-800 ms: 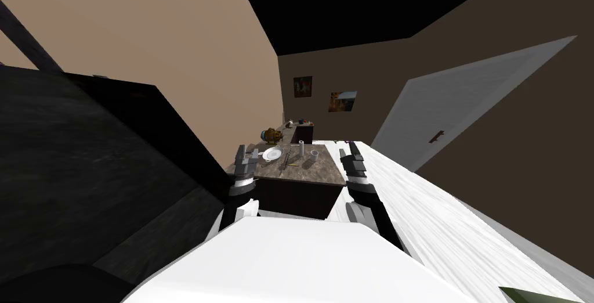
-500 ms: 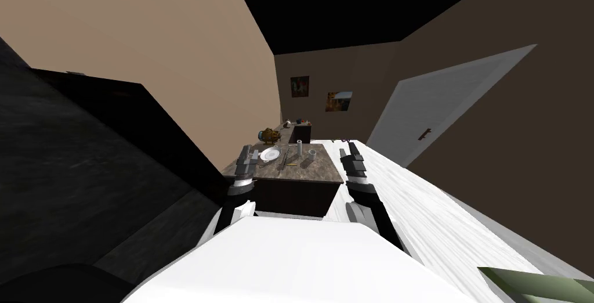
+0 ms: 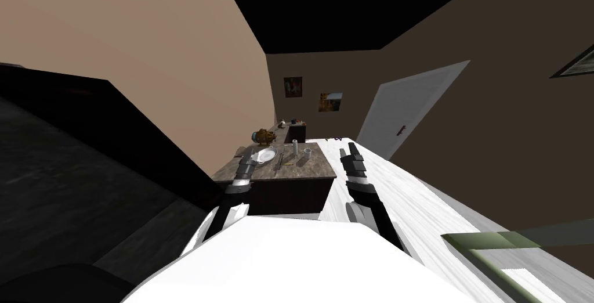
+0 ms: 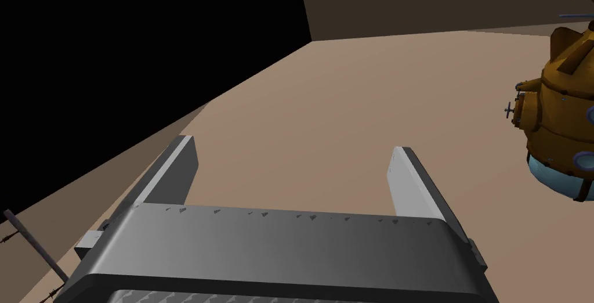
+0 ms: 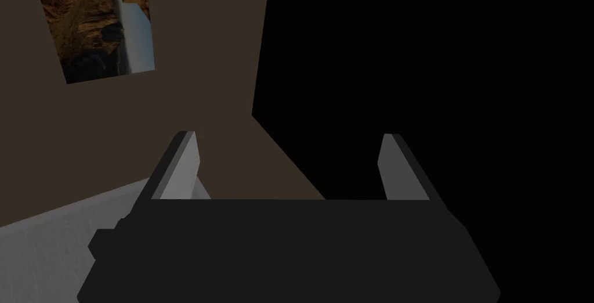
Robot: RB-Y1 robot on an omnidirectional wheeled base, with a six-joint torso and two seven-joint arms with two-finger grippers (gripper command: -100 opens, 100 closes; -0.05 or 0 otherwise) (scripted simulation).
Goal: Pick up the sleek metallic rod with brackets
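The rod (image 3: 281, 159) is too small to show brackets, and the orange figure (image 4: 560, 102) is cut off.

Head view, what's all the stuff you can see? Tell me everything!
Table: one, mottled brown, ahead.
Plate: one, white, table's left side.
Rod: one, thin grey, right of plate.
Cylinder: one, white, upright beyond rod.
Cup: one, white, beside cylinder.
Round model: one, orange-brown, beyond plate.
Pictures: two, dark, far wall.
Door: one, white, right wall.
Long surface: one, white, right of table.
Left gripper: one, grey, open, beside plate.
Right gripper: one, grey, open, over long surface.
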